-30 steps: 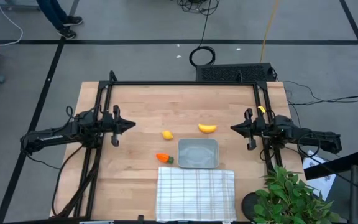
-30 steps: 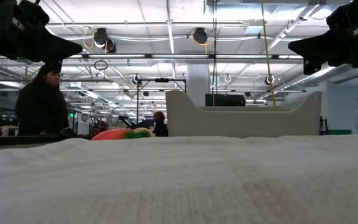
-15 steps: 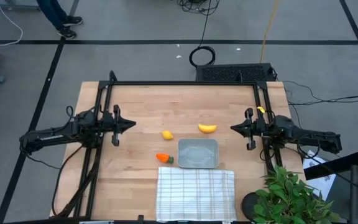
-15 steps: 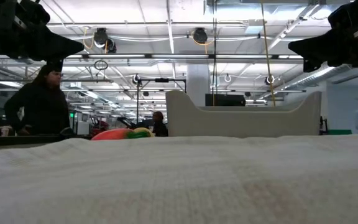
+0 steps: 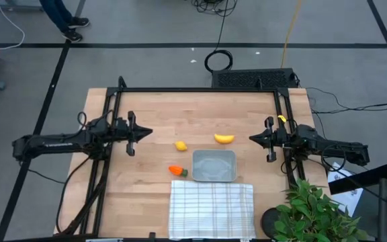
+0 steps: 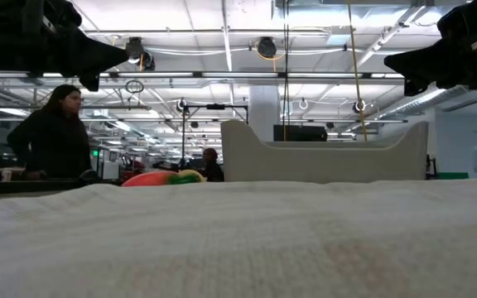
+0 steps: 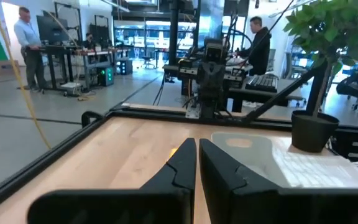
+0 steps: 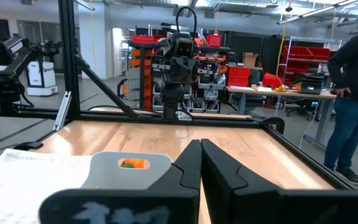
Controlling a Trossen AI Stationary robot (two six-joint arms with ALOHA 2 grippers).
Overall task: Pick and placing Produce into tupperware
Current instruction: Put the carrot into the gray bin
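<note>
Produce (image 5: pixel 181 145) untouched; left pincer (image 5: pixel 148 132) closed, level, aloft.

Produce pieces: three. One carrot (image 5: pixel 176 171), one banana (image 5: pixel 224 139), one lemon (image 5: pixel 181 145). One tupperware (image 5: pixel 214 165). One checked cloth (image 5: pixel 211 210). One potted plant (image 5: pixel 314 214). Two arms, one gripper each.
</note>
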